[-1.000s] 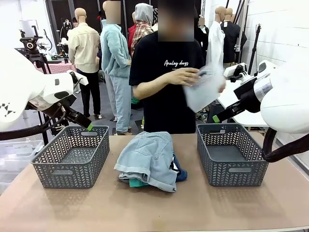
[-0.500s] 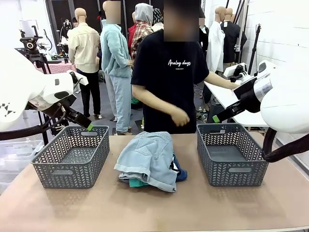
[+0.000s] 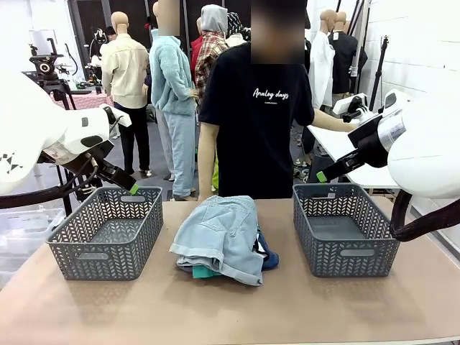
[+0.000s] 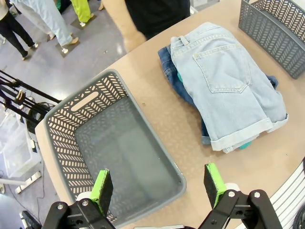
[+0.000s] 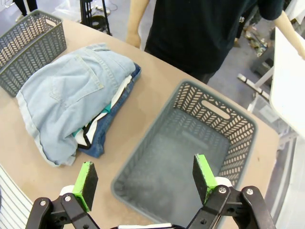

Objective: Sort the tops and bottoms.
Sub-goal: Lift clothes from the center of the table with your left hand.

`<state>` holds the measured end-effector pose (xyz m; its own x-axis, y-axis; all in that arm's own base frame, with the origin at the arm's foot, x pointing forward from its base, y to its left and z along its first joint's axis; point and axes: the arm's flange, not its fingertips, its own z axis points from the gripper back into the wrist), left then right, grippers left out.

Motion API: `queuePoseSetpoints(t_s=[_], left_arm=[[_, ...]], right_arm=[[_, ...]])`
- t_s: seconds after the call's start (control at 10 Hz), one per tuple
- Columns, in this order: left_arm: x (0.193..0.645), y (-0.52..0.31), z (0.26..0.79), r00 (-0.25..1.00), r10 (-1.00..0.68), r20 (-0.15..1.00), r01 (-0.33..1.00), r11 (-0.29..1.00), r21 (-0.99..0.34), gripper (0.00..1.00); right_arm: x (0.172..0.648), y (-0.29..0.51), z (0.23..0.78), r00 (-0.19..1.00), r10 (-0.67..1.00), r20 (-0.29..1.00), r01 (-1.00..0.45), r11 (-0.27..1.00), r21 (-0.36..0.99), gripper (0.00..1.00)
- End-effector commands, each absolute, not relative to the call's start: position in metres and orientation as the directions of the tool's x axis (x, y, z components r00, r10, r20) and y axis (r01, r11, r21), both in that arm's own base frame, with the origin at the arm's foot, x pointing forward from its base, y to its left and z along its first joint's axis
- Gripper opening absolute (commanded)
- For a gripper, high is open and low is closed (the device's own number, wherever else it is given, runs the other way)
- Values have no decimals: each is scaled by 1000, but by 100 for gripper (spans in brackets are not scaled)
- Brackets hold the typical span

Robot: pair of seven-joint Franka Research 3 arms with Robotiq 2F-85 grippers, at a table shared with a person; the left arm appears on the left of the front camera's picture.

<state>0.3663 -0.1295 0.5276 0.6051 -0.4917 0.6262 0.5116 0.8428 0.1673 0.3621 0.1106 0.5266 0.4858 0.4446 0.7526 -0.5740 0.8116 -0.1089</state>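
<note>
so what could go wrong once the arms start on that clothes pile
The faded light-blue denim shorts lie on top of the pile, so a grasp may lift several garments together into one grey plastic basket. The teal-green fabric top barely peeks out underneath, so it is likely hard to grip cleanly.

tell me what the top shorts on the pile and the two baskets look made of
Top shorts: faded light-blue denim, probably cotton, going by the stitched back pocket and turned-up hems. Left basket and right basket: grey moulded plastic by the look, matte, with herringbone cut-outs through the walls.
</note>
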Motion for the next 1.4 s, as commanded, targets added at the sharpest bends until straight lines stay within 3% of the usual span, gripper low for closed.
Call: queuePoseSetpoints(t_s=[0.0,1.3], left_arm=[[367,-127,528,602,-497,625,512,841,175,100],[367,-127,528,602,-497,625,512,841,175,100]], right_arm=[[363,110,526,485,445,752,-576,810,-108,100],[363,110,526,485,445,752,-576,810,-108,100]])
